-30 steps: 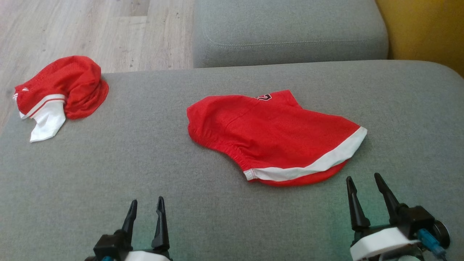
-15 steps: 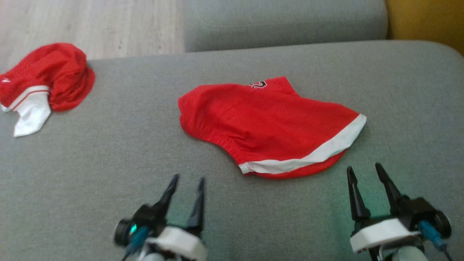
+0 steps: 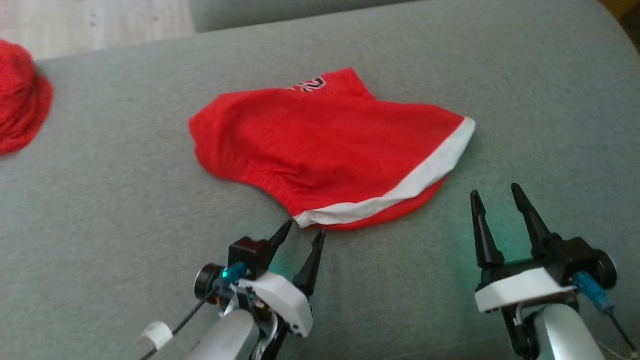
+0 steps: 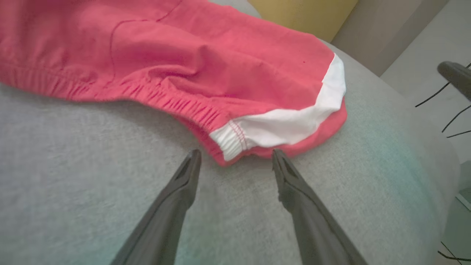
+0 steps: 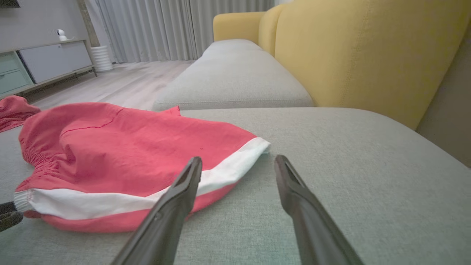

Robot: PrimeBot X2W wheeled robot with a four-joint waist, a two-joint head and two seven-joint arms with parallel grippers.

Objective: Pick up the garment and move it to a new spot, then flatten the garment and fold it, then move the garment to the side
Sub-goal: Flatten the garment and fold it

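Both arms reach low over the grey sofa cushion (image 3: pixel 100 210), the red garment (image 3: pixel 320 145) lying at its middle. My left fingers (image 3: pixel 312 260), wide, flank its near white-banded corner; my right fingers (image 3: pixel 482 235), wide and empty, sit beside its hem. The print (image 3: pixel 314 85) reads "2".

We find bare cushion (image 3: pixel 125 210) on every side of the shorts (image 3: pixel 325 145), broad on the left up to the red heap (image 3: pixel 20 115) at the far-left edge and on the right up to the yellow backrest (image 5: pixel 368 55), with the shorts' near corner just ahead of the spread tips of our left gripper (image 3: pixel 304 229).
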